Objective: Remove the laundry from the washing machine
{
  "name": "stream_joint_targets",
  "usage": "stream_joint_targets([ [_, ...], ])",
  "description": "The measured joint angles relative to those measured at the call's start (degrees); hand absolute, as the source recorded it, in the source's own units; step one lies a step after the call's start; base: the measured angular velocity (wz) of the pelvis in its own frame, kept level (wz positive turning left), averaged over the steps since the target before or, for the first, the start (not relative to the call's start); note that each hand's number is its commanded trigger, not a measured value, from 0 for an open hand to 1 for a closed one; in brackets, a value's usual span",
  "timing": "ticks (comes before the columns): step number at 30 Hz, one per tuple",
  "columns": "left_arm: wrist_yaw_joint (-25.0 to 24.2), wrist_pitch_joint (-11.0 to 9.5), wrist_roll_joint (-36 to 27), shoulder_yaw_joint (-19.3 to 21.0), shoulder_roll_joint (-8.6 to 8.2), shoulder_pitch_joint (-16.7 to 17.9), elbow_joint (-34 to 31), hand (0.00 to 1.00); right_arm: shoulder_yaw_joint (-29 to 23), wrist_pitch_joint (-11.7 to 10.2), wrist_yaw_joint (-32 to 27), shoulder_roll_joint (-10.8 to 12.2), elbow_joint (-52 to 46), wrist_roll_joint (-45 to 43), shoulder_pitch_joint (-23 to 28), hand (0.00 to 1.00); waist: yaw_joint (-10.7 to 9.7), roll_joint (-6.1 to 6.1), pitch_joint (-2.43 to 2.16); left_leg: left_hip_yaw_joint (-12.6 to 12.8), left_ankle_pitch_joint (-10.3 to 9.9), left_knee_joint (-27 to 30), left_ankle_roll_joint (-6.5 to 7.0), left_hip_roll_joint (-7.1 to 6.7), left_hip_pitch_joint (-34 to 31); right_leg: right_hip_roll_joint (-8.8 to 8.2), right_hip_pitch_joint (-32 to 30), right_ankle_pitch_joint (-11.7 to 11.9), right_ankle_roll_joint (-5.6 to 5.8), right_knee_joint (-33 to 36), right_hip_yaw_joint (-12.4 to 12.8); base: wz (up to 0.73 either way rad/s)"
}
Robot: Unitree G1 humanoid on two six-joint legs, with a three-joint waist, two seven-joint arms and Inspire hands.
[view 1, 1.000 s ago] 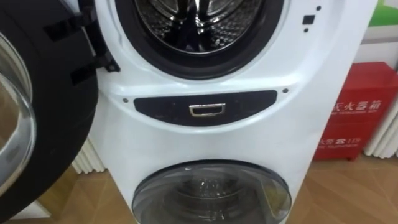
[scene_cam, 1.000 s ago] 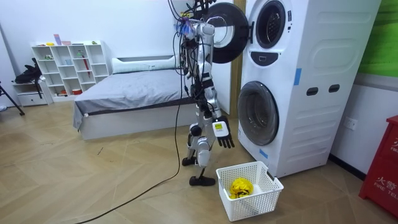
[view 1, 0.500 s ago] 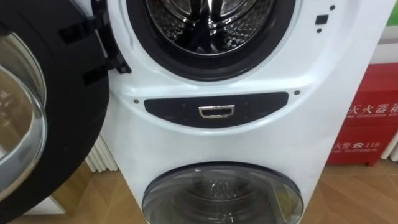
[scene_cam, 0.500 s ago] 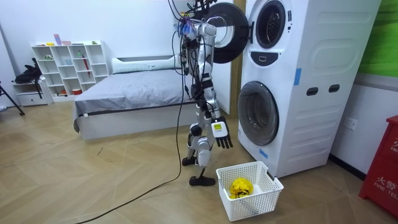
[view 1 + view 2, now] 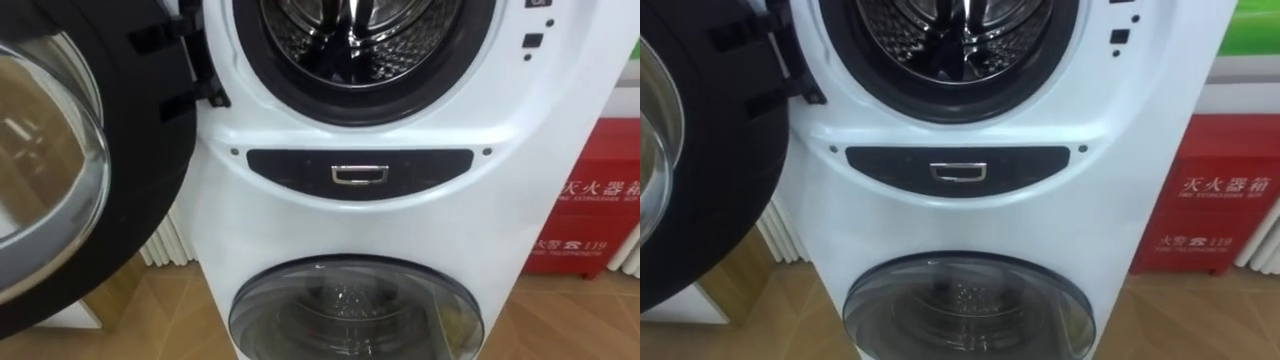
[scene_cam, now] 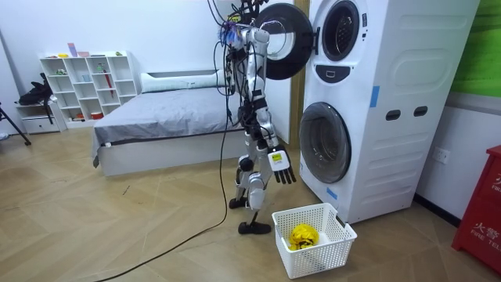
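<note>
I stand in front of two stacked white washing machines [image 6: 368, 102]. The upper machine's round door [image 5: 60, 170] hangs open to my left. Its steel drum [image 5: 350, 40] is in front of me, and no cloth shows in the part I see. Below the dark control panel [image 5: 358, 174] is the lower machine's glass door [image 5: 355, 310], which is closed. My right hand [image 6: 280, 166] hangs open beside my thigh and holds nothing. A yellow garment [image 6: 302, 235] lies in the white basket [image 6: 342, 235] on the floor by my feet.
A red cabinet [image 5: 590, 210] stands to the right of the machines and a white radiator [image 5: 170, 245] behind the open door. Behind me in the room view are a bed [image 6: 164, 117] and a white shelf [image 6: 82, 82]. The floor is wood.
The eye view has shifted, so the machines sit further right in the picture; that is the camera's own move. I stand in the same place and my right hand hangs as before.
</note>
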Motion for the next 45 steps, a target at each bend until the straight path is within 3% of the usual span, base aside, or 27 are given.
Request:
stream_joint_targets([
  [5,0.0,0.5,-0.1,-1.9,-0.05,0.0,-2.5,0.0,0.5,-0.1,2.6,0.0,1.8,-0.8,-1.9,0.0,-1.1,-0.94,0.38,-1.4,0.0,0.3,0.04,-0.37,0.1,-0.2,1.1,0.1,0.09,-0.1,0.1,0.18],
  [8,0.0,1.5,-0.1,-2.0,-1.64,0.0,-5.0,0.0,0.5,-0.1,4.2,0.0,2.7,-1.9,-1.9,0.0,-1.7,-0.96,0.41,-1.6,0.2,0.3,0.39,-0.62,0.0,-0.54,1.2,0.2,0.34,-0.1,0.5,0.14],
  [10,0.0,1.8,-0.5,-2.1,-5.79,0.3,-10.7,0.0,0.6,-0.1,5.0,0.3,3.9,-1.7,-2.2,0.0,-1.7,-1.04,0.46,-2.4,0.4,0.3,0.72,-0.93,-0.6,-0.7,1.2,0.7,0.64,-0.2,0.8,0.17],
  [13,-0.4,1.8,-0.6,-2.3,-10.01,2.0,-16.7,0.0,0.6,-0.1,6.5,1.3,4.0,-2.0,-2.2,0.0,-1.7,-1.06,0.47,-3.0,0.7,0.4,1.12,-1.44,-0.7,-1.05,1.4,0.9,1.01,-0.1,1.2,0.14],
  [20,-2.2,2.2,-9.5,-5.9,-10.64,3.5,-21.2,0.0,3.0,0.0,8.4,2.0,4.8,-0.7,-4.9,0.0,-1.6,-1.16,0.42,-4.6,0.9,2.4,1.4,-2.0,-3.2,-1.67,0.8,1.4,1.32,-1.1,0.5,0.14],
  [21,-2.9,2.2,-10.7,-6.2,-10.84,3.8,-22.0,0.0,3.0,0.0,8.4,2.2,4.8,-0.5,-5.8,0.0,-1.6,-1.15,0.42,-4.9,0.9,3.1,1.45,-2.58,-4.0,-1.77,0.7,1.4,1.33,-1.8,0.3,0.13],
  [26,-7.2,2.2,-13.7,-7.2,-13.29,5.3,-26.0,0.0,3.0,0.4,8.4,2.2,6.1,-0.5,-7.7,0.0,-1.5,-1.22,0.35,-5.7,1.3,4.2,1.92,-2.86,-5.8,-2.27,0.0,1.8,1.8,-1.9,-0.6,0.11],
  [28,-10.0,2.2,-16.8,-7.4,-15.18,5.9,-27.5,0.0,3.6,0.7,8.4,2.2,6.0,-0.5,-7.9,0.0,-1.4,-1.2,0.22,-6.0,1.6,4.3,2.26,-3.46,-5.9,-2.7,0.0,2.0,2.07,-1.7,-0.9,0.08],
  [35,-13.6,2.1,-18.3,-11.7,-16.75,5.9,-28.1,0.0,8.0,1.9,7.3,2.1,6.2,-0.9,-10.0,0.0,-1.4,-1.21,-0.07,-7.5,2.4,5.0,3.19,-4.96,-6.5,-3.75,0.3,2.6,2.93,-1.5,-0.9,0.14],
  [36,-14.2,1.9,-18.7,-12.9,-17.01,6.0,-28.1,0.0,9.4,2.1,6.7,2.1,6.2,-0.7,-10.2,0.0,-1.4,-1.42,-0.23,-7.7,2.6,5.1,3.41,-5.23,-6.5,-3.97,0.4,2.7,3.07,-1.4,-0.8,0.12],
  [40,-17.5,-0.2,-18.6,-16.2,-21.29,6.0,-28.4,0.0,11.0,2.6,5.7,2.2,6.2,-0.6,-11.9,0.0,-1.4,-1.89,-0.51,-7.7,3.6,4.7,3.7,-6.04,-6.5,-4.81,0.4,3.1,3.96,-1.3,-0.8,0.06],
  [42,-18.8,-0.9,-18.5,-18.2,-21.87,6.0,-28.4,0.0,11.4,2.5,5.7,2.3,6.2,-0.6,-12.2,0.0,-1.4,-2.37,-0.75,-7.3,4.4,4.1,3.8,-6.18,-6.4,-5.08,0.3,3.4,4.33,-1.4,-0.7,0.1],
  [44,-20.0,-1.8,-18.4,-20.8,-23.27,6.0,-28.4,0.0,11.4,2.4,5.5,2.1,6.2,-0.7,-12.5,0.0,-1.5,-2.57,-0.7,-6.1,5.0,3.8,3.96,-6.15,-6.5,-5.43,0.3,3.7,4.57,-1.5,-0.5,0.19],
  [45,-20.6,-2.2,-18.3,-23.1,-23.95,6.0,-28.4,0.0,11.3,2.4,5.2,2.1,6.4,-0.7,-12.7,0.0,-1.5,-2.65,-0.65,-4.0,5.3,3.6,4.21,-5.64,-6.7,-5.64,0.3,3.8,4.53,-1.5,0.0,0.29],
])
